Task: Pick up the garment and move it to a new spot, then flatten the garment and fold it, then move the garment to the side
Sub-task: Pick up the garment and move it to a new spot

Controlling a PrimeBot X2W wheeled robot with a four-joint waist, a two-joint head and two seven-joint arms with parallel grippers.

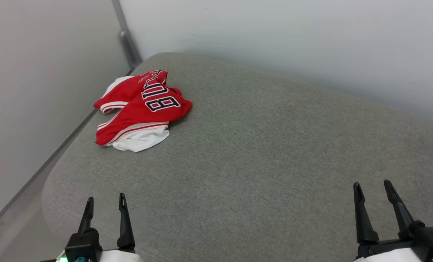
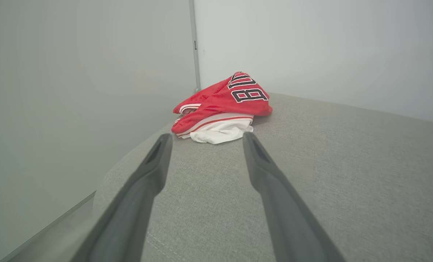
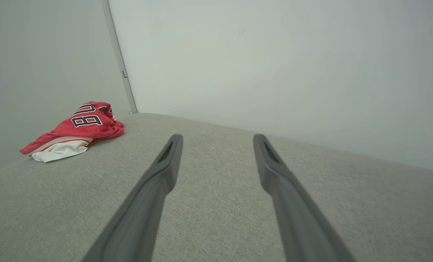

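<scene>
Red jersey-style T-shirt with white sleeves and striped trim, the garment (image 1: 143, 109), lies crumpled in a heap at the far left corner of the grey fabric-covered cushion (image 1: 267, 153), close to that cushion's left edge, black outlined lettering uppermost. At the cushion's near left edge hovers the left gripper (image 1: 106, 198), at its near right edge the right gripper (image 1: 372, 183). Both pairs of dark fingers are spread wide with nothing between them, well apart from the shirt. Judged: light, limp, slick knit that will sag and slide and won't keep its shape. Best hold is probably the raised red fold on top, or the white sleeve (image 1: 140, 140) spilling toward the cushion's near side. No container noted; the shirt lies loose on the cushion.
</scene>
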